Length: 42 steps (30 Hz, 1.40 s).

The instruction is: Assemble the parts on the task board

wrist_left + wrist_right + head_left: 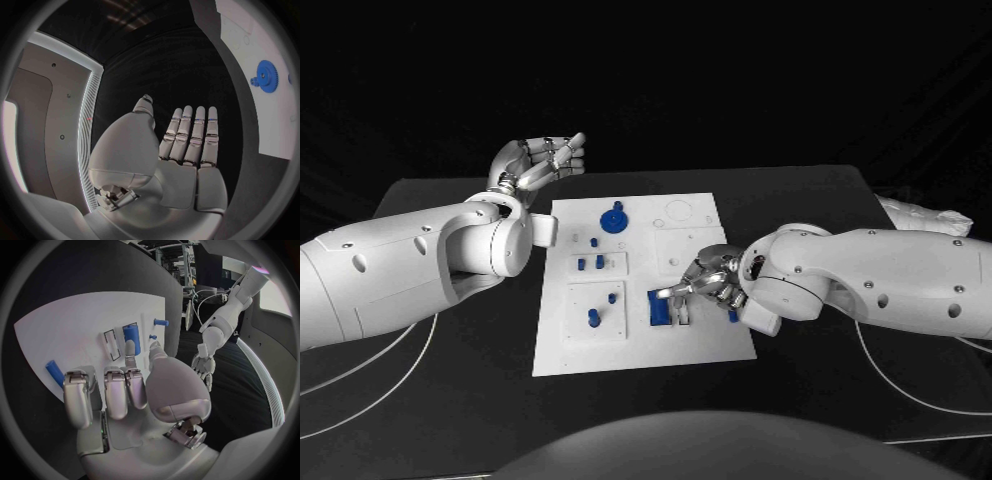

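A: The right hand [700, 290] hangs over the task board [689, 345], fingers curled down at a blue block [661, 307] in the board's near right part. It does not grasp the block; whether it touches it cannot be told.

B: And the left hand [538, 160]?

A: Raised off the board's far left corner, fingers partly open, holding nothing.

B: How would the parts handle?

A: Likely light, stiff plastic, smooth enough to slip. The block looks best pinched across its long sides. The blue gear [613, 218] at the far end lies flat, so its rim is the place to grip.

B: Room to move?

A: Small pegs [593, 318] stand just left of the block, and another blue piece [733, 314] lies by the board's right edge, so that side is tight. The bench [444, 390] around the board is open.
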Tool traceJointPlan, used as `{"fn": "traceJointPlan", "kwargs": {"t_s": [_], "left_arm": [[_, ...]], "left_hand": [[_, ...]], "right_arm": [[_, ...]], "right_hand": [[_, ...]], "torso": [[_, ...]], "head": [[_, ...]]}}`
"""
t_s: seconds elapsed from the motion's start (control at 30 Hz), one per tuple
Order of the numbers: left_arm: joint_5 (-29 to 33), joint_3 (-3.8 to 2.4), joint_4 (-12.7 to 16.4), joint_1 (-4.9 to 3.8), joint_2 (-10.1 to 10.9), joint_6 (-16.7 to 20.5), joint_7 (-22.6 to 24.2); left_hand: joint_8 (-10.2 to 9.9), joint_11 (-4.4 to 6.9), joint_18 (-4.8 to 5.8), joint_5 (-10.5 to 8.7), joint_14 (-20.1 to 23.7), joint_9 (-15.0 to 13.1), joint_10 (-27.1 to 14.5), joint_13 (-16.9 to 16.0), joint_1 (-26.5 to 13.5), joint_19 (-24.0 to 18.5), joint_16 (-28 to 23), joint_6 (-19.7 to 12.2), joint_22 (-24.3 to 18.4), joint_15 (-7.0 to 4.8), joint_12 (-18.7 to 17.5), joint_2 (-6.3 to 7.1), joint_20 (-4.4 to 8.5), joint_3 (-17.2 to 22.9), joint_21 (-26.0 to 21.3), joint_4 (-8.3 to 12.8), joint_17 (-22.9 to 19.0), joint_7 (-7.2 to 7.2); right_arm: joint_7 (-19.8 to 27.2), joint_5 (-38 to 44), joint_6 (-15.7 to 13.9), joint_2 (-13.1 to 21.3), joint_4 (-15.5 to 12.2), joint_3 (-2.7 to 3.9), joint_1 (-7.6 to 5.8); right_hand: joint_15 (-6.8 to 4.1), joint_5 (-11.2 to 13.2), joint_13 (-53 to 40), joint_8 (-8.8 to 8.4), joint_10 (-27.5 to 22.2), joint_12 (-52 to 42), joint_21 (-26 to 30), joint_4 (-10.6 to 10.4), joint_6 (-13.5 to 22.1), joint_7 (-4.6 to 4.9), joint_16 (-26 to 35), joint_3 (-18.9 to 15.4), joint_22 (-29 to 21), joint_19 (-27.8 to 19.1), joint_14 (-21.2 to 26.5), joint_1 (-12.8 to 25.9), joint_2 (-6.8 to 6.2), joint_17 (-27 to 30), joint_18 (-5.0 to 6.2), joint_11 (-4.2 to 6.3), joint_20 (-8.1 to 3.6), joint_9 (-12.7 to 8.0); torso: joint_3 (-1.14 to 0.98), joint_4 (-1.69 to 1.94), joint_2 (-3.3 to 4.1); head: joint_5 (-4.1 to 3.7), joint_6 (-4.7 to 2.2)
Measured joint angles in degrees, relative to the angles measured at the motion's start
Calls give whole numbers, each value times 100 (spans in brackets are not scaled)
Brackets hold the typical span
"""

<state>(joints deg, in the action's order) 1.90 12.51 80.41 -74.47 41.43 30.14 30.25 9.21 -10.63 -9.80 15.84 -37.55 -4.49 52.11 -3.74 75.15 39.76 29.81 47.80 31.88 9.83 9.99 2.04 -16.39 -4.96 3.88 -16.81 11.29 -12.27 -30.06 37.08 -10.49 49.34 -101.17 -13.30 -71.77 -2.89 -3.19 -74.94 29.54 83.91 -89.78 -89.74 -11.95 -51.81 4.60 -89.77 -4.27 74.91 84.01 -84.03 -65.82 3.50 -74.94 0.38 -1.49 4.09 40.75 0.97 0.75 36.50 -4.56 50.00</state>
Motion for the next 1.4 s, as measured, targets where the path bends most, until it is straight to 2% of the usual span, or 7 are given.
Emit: {"fn": "traceJointPlan", "kwargs": {"t_s": [0.1, 0.23, 0.47, 0.63, 0.8, 1.03, 1.4], "left_arm": [[0, 0, -4, 0, -7, -1, -1], [0, 0, -9, 0, -14, -4, -4], [0, 1, -29, 0, -49, -6, -11], [0, 1, -38, 0, -62, -7, -14], [0, 1, -56, 0, -73, -8, -16], [-1, 1, -71, 0, -75, -13, -18], [-1, 1, -60, 1, -40, -17, -19]], "left_hand": [[0, 0, 0, 0, 0, 0, 0, 0, 0, 0, 0, 0, 0, 0, 0, 0, 0, 0, 0, 0, 0, 0], [0, 0, 0, 0, 0, 0, 0, 0, 0, 0, 0, 0, 0, 0, 0, 0, 0, 0, 0, 0, 0, 0], [0, 20, 0, 0, 0, 0, -21, 0, 0, 0, 0, 0, -18, 0, 0, 0, 0, 0, 0, 0, -18, 0], [0, 20, 0, 0, 0, 0, -21, 0, 0, 0, 0, 0, -18, 0, 0, 0, 0, 0, 0, 0, -18, 0], [0, 20, 0, 0, 0, 0, -20, 0, 0, 0, 23, 0, -18, 0, 0, 0, 0, 0, 0, 0, -18, 0], [0, 20, 0, 0, 0, 0, -20, 0, 0, 0, 23, 0, -23, 0, 0, 0, 0, 0, 0, 0, -23, 0], [0, 20, 0, 0, 0, 0, -20, 0, 0, 0, 23, 0, -23, 0, 0, 0, 0, 0, 0, 0, -23, 0]], "right_arm": [[120, 77, -97, 125, -111, 5, -37], [298, 222, -266, 395, -305, 10, -121], [359, 671, -390, 1117, -700, 9, -199], [196, 1141, -371, 1487, -914, -3, -158], [-92, 1738, -305, 1797, -1057, -19, -60], [-426, 2499, -198, 1845, -1086, -22, 73], [-638, 2980, -73, 1640, -967, -22, 244]], "right_hand": [[0, 0, 0, 189, -1, 0, 0, 17, 271, 35, 0, -17, 0, 0, 0, -110, 48, 0, 0, 0, 0, 333], [0, -101, 0, 216, 0, 0, 0, 92, 475, 78, 0, -36, 0, 0, 0, -240, 43, 0, 0, 0, 0, 488], [55, -808, 0, 37, 4, 0, 0, 304, 749, 199, 0, 34, -1, 0, 10, -402, -35, 1, 0, -69, 0, 498], [95, -1116, 0, -85, 9, 0, 0, 351, 878, 253, 0, 81, -1, -1, 10, -427, -59, 1, 0, -113, 28, 452], [137, -1234, 1, -207, 10, 0, 0, 359, 933, 308, 0, 89, 1, -1, 10, -377, -109, 1, 0, -156, 45, 371], [158, -1257, 2, -297, 9, 0, 0, 349, 933, 308, 0, 130, 3, -1, -11, -324, -78, 2, 0, -196, 86, 264], [178, -1291, 2, -340, 9, 0, 0, 326, 873, 291, 0, 185, 3, -1, 10, -256, -56, 2, 1, -196, 86, 185]], "torso": [[1, 1, -1], [2, 1, -1], [12, -3, -9], [10, -13, -9], [6, -19, -10], [1, -26, -12], [2, -13, -4]], "head": [[-1, 0], [-25, 0], [-171, 0], [-316, 0], [-486, 0], [-598, 0], [-570, 0]]}}
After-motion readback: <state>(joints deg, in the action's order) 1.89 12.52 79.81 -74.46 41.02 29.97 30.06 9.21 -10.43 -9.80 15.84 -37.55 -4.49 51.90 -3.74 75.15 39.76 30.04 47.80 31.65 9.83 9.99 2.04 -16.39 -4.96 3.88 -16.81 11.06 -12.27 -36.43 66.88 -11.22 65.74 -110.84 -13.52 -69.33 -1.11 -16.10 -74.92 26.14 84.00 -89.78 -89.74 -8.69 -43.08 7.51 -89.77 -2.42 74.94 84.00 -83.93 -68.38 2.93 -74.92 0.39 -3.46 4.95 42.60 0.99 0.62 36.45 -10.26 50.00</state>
